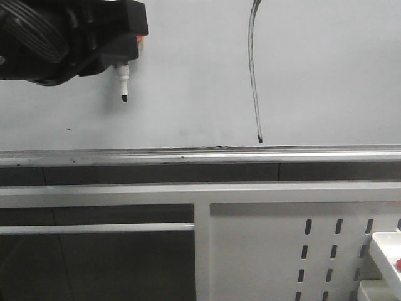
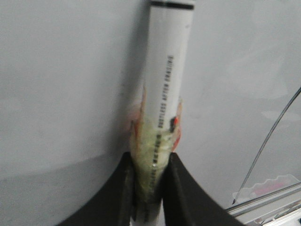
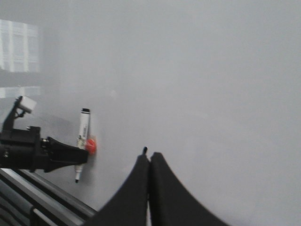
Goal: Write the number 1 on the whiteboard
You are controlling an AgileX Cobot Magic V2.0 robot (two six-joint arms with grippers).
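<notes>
Whiteboard (image 1: 313,75): large pale upright board, silver rail (image 1: 200,155) along its lower edge; every other item is placed against it.

Left gripper (image 1: 119,59): black, at the board's upper left part in the front view, fingers clamped on a marker pen (image 1: 123,80).

Right gripper (image 3: 149,162): seen only in its own wrist view, fingers closed on a thin wire-like item, facing the board; its distance to the board cannot be told.

Wire-like item (image 1: 253,69): long, thin and grey, near-vertical and slightly curved, in front of the board's middle, ending in a dark tip just above the rail. It lies well to the right of the pen (the left arm is the only one holding a pen).

Marker pen: white barrel, black tip downward, long axis roughly parallel to the wire-like item; whether the tip touches the board cannot be told.
</notes>
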